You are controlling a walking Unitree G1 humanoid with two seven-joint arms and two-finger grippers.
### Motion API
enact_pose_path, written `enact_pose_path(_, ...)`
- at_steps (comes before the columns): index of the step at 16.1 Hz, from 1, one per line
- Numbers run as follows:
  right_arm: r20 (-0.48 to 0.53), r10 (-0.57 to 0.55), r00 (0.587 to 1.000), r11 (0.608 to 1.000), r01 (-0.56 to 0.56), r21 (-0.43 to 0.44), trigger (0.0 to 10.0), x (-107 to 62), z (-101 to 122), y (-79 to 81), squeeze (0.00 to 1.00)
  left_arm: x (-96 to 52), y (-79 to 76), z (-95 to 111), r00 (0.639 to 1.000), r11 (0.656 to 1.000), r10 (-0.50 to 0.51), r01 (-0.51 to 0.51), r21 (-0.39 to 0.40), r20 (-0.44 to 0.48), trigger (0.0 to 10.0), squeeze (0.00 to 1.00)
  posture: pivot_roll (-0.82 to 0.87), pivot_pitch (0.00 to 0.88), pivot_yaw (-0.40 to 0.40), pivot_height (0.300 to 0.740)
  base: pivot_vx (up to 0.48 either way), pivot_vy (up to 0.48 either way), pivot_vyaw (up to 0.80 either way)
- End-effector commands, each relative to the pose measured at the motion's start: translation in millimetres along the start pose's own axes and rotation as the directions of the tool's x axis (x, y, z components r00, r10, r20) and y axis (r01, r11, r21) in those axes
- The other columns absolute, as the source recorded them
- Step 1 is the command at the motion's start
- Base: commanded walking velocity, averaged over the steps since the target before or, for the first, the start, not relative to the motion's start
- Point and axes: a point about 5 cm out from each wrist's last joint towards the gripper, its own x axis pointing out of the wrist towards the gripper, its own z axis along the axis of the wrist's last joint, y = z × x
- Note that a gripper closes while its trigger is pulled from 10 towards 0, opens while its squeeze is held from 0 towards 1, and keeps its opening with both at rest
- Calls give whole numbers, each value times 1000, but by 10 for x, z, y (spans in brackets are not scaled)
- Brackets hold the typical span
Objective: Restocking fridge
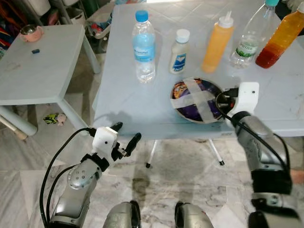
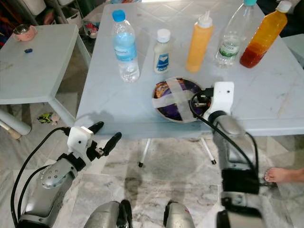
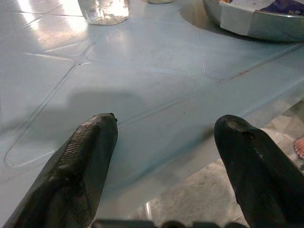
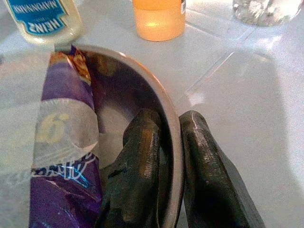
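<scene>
Pale-blue table (image 1: 142, 104) carries the bottles and a taped metal bowl (image 1: 197, 99) near its front edge, whose rim my right gripper (image 4: 168, 156) pinches, left gripper (image 1: 126, 137) spread and empty below that edge; next, I judge, comes a level lift.

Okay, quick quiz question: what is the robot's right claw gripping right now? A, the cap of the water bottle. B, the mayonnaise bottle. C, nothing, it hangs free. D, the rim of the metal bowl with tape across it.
D: the right claw is shut on the rim of the metal bowl, one finger inside the wall and one outside, while the mayonnaise bottle and water bottle stand untouched behind it.
</scene>
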Motion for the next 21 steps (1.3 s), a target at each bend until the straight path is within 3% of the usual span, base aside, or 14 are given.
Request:
enact_pose_path(1,-95,30,995,999,-26,33,10000,-16,-209,79,922,-22,-1,-48,1000,1000,-3,4,3,-31,10000,0,1,179,83,740,0,0,0)
enact_pose_path(2,-93,35,995,999,-32,35,10000,-13,-219,99,1000,-21,-5,-50,999,1000,-9,9,5,-32,10000,0,2,179,85,740,0,0,0)
enact_pose_path(4,-94,35,995,999,-32,34,10000,-4,-236,96,961,-21,-9,-50,999,1000,-14,14,8,-32,10000,0,3,179,85,740,0,0,0)
enact_pose_path(5,-97,33,995,999,-31,32,10000,3,-237,75,0,-21,-12,-51,999,1000,-13,13,8,-32,10000,0,4,178,84,740,0,0,0)
enact_pose_path(8,-118,24,993,999,-20,30,10000,10,-247,35,0,-23,-21,-55,999,1000,-12,13,8,-33,10000,0,7,177,80,740,0,0,0)
enact_pose_path(9,-117,19,993,999,-16,29,1373,13,-247,30,0,-22,-22,-55,999,1000,-12,12,8,-33,10000,0,8,176,79,740,0,0,0)
enact_pose_path(10,-116,17,993,999,-14,29,0,15,-247,30,0,-23,-22,-54,999,1000,-12,12,8,-33,10000,0,9,176,79,740,0,0,0)
enact_pose_path(17,-94,-10,996,1000,10,-3,0,-18,-339,36,0,-54,-12,-118,999,1000,11,-11,1,-49,10000,0,3,133,90,740,0,0,0)
enact_pose_path(20,-42,-13,999,999,14,31,0,-117,-391,22,0,-48,117,-152,987,989,147,-147,15,-59,10000,0,-4,118,82,740,0,0,0)
enact_pose_path(21,8,-15,1000,997,14,70,0,-192,-401,41,0,-24,260,-188,952,956,293,-294,4,-90,10000,0,-17,103,72,740,0,0,0)
